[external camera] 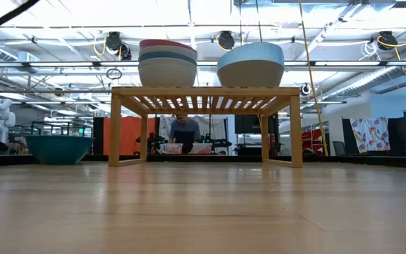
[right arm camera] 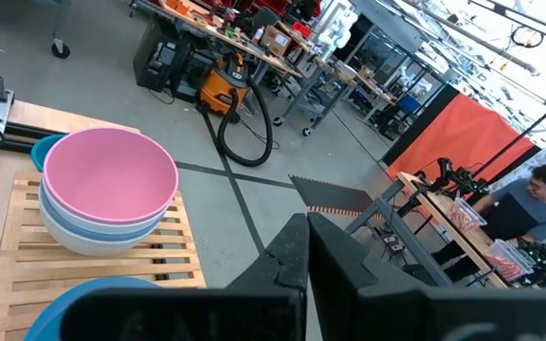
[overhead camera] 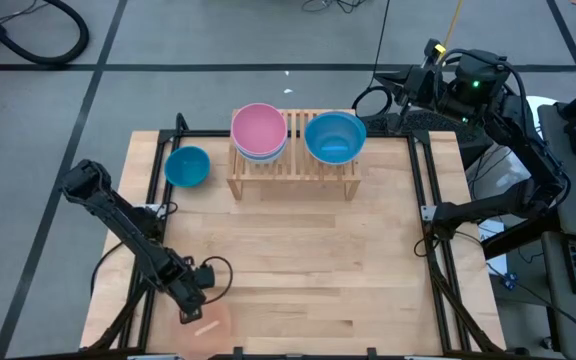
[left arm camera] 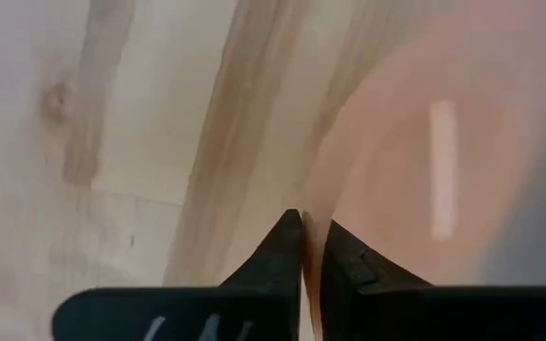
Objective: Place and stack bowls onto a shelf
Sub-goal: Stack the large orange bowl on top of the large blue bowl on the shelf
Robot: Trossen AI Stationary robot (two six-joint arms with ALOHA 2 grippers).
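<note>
A peach bowl sits on the wooden table near its front edge, left of centre. My left gripper is down at the bowl's rim, shut on it. The light-wood shelf stands at the far side. It carries a stack of bowls with a pink one on top and a single blue bowl. A teal bowl rests on the table left of the shelf. My right gripper is shut and holds nothing; it is raised beyond the table's far right corner. My left gripper pinches the peach bowl's rim between its two fingers, one finger inside the bowl and one outside. The fingers come from above, pointing steeply down. The bowl stands upright with its base on the table.
Bare wooden tabletop stretches between the peach bowl and the shelf. Black frame rails run along the table's left and right sides. In the low view, a person works at a bench far behind the shelf.
</note>
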